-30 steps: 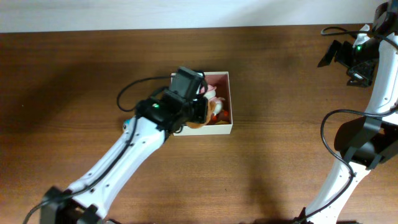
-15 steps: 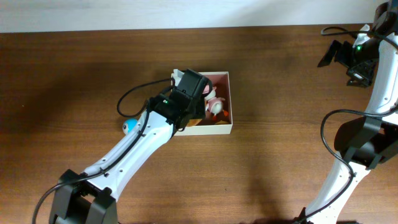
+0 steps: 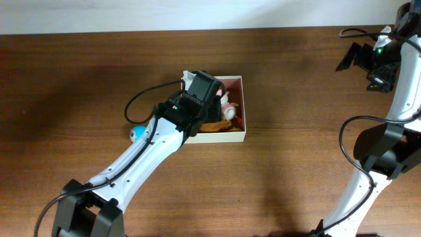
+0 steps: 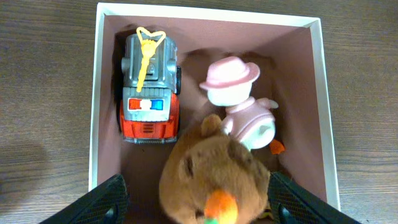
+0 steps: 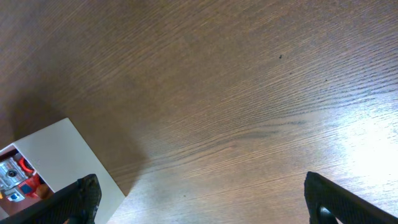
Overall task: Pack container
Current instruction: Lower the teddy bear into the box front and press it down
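The container (image 4: 205, 14) is a square shallow box with white walls and a pinkish-brown inside; from overhead it sits mid-table (image 3: 245, 108). Inside lie a grey and red toy truck (image 4: 149, 87), a pink-hatted white figure (image 4: 239, 102) and a brown plush (image 4: 214, 177) with an orange patch. My left gripper (image 4: 198, 202) hangs over the box's near side, open, its fingers (image 4: 112, 200) standing clear of the plush on both sides. My right gripper (image 5: 205, 199) is open above bare wood at the far right (image 3: 358, 58), holding nothing.
A small blue toy (image 3: 137, 133) lies on the table just left of the box, partly under my left arm. A black cable (image 3: 141, 99) loops beside it. The right wrist view catches one corner of the box (image 5: 62, 155).
My left gripper has gone from shut to open, letting go of the brown plush, which now rests in the box. The right arm has not moved.
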You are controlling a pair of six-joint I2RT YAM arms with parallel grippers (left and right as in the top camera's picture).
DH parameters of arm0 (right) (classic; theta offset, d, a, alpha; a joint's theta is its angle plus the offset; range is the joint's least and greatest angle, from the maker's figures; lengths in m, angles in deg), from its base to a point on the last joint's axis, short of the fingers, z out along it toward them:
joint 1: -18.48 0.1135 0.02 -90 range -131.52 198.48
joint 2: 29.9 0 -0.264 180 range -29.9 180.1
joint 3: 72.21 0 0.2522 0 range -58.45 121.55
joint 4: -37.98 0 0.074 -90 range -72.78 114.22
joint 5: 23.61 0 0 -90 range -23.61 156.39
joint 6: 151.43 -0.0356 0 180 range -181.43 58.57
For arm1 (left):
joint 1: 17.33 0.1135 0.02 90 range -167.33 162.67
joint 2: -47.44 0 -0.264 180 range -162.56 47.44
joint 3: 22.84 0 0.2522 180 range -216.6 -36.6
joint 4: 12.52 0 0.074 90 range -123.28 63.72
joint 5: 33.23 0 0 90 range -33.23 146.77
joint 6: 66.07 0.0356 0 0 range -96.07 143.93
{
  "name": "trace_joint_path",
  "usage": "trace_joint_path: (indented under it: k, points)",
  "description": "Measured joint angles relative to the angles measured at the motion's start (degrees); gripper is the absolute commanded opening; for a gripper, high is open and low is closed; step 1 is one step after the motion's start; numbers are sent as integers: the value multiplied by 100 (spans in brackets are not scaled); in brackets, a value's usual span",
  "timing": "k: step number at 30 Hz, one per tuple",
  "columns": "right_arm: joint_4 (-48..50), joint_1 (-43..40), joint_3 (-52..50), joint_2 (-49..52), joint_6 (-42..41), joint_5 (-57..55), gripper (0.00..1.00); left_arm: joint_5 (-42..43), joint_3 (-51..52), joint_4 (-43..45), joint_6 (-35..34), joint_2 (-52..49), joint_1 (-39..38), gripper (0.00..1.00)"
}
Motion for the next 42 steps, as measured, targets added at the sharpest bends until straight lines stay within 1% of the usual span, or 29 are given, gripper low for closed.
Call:
trace_joint_path:
  k: [8, 12, 14, 16, 19, 22, 28, 34, 42]
  points:
    - [2, 0, 0, 0, -2, 0, 99, -2, 0, 0, 175, 0, 0, 71]
    - [2, 0, 0, 0, -2, 0, 99, -2, -2, -85, 345, 0, 0, 67]
    - [0, 0, 0, 2, 0, 0, 98, 0, -2, -197, 402, 0, 0, 58]
    - [0, 0, 0, 0, 0, 0, 99, 0, -2, -278, 463, 0, 0, 32]
    - [0, 0, 0, 0, -2, 0, 99, 11, -2, -319, 501, 0, 0, 17]
    - [0, 0, 0, 0, -2, 0, 99, 234, -2, -345, 535, 0, 0, 13]
    - [0, 0, 0, 0, 0, 0, 99, 780, -2, -151, 656, 0, -109, 14]
    - [2, 0, 0, 0, 0, 0, 99, 863, -7, 61, 931, -92, -407, 14]
    - [2, 0, 0, 0, 0, 0, 99, 911, -11, 350, 1213, -848, -472, 14]
